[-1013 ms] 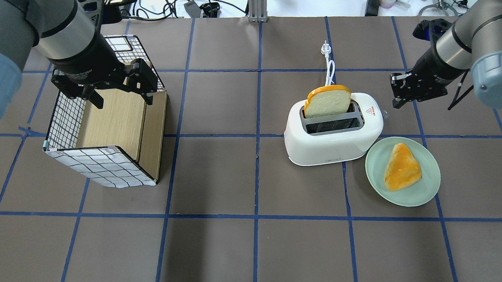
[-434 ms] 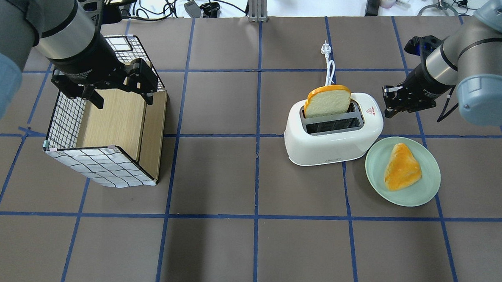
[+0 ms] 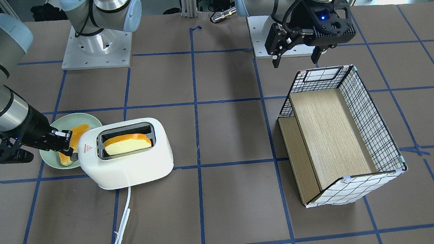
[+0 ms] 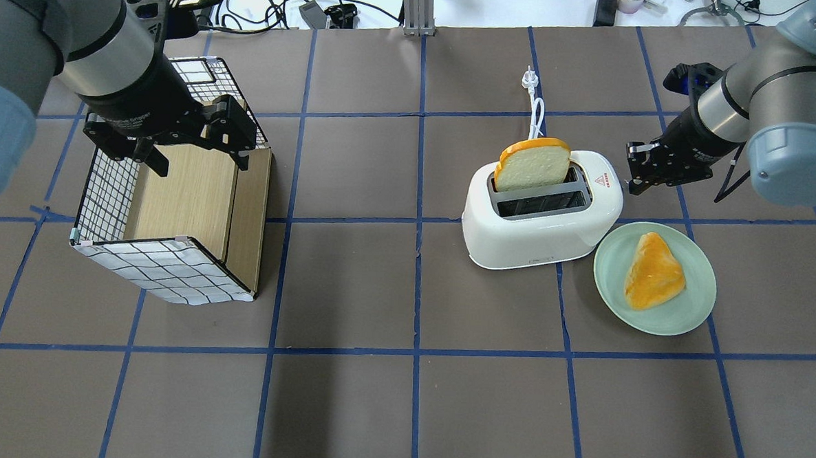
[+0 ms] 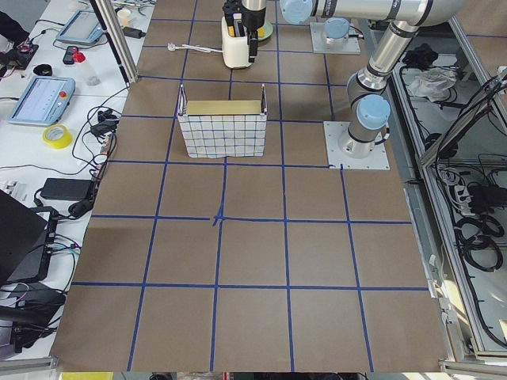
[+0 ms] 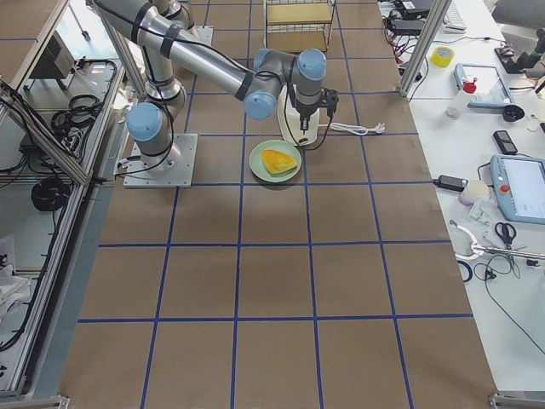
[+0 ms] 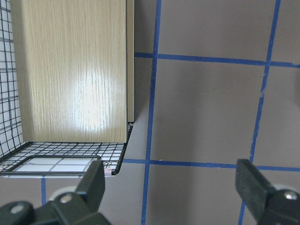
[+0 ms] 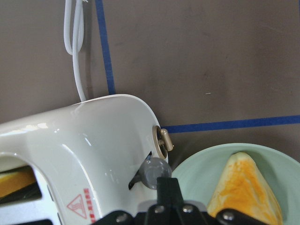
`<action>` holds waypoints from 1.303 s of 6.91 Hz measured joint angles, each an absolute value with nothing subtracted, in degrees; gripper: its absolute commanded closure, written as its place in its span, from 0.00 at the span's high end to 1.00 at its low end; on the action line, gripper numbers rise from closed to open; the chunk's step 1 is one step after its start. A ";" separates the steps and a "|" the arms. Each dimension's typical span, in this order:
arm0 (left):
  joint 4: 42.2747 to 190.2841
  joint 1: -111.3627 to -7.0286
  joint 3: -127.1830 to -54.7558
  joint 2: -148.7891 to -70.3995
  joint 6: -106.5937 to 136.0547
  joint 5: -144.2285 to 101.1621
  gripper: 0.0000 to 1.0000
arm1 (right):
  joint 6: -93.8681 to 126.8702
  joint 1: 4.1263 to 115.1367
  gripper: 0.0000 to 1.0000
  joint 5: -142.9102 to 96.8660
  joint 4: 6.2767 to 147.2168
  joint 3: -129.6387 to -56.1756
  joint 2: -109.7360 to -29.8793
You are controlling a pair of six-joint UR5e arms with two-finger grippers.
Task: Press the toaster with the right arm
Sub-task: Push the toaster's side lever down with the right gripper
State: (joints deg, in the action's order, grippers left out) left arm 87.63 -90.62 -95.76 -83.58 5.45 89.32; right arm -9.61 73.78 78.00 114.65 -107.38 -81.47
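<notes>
Looking along the right wrist, you find the right claw (image 8: 168, 183) pinched shut and empty, its tip at the grey lever (image 8: 153, 171) ending the toaster (image 8: 84, 140), which stands on the desk (image 4: 350, 288) just beside the plate (image 4: 686, 317).

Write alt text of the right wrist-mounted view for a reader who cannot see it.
The shut right gripper is at the grey lever knob of the white toaster. A green plate with bread lies beside it; the cord trails behind.

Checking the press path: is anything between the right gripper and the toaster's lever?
Nothing. In the right wrist view the shut right gripper sits directly at the grey lever knob of the toaster.
</notes>
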 measured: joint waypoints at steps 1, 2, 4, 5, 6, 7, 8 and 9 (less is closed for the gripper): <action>87.63 -90.62 -95.76 -83.58 5.45 89.34 1.00 | -9.64 73.76 0.00 77.37 114.62 -107.40 -81.48; 87.63 -90.62 -95.76 -83.58 5.45 89.32 1.00 | -9.68 73.74 0.00 77.00 114.63 -107.40 -81.42; 87.63 -90.63 -95.77 -83.58 5.45 89.34 1.00 | -9.80 73.74 0.00 76.80 114.69 -107.40 -80.82; 87.63 -90.64 -95.77 -83.58 5.45 89.34 1.00 | -9.83 73.74 0.00 76.76 114.69 -107.40 -80.48; 87.63 -90.64 -95.78 -83.59 5.45 89.35 1.00 | -9.86 73.74 0.00 76.72 114.70 -107.43 -80.18; 87.63 -90.63 -95.77 -83.58 5.45 89.34 1.00 | -9.90 73.74 0.00 76.68 114.72 -107.44 -79.80; 87.63 -90.62 -95.75 -83.58 5.45 89.34 1.00 | -9.92 73.74 0.00 76.63 114.78 -107.43 -79.47; 87.63 -90.62 -95.72 -83.58 5.45 89.34 1.00 | -9.93 73.74 0.00 76.59 114.83 -107.43 -79.27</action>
State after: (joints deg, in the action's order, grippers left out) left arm 87.63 -90.62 -95.72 -83.58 5.45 89.34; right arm -9.93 73.74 76.59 114.83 -107.43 -79.27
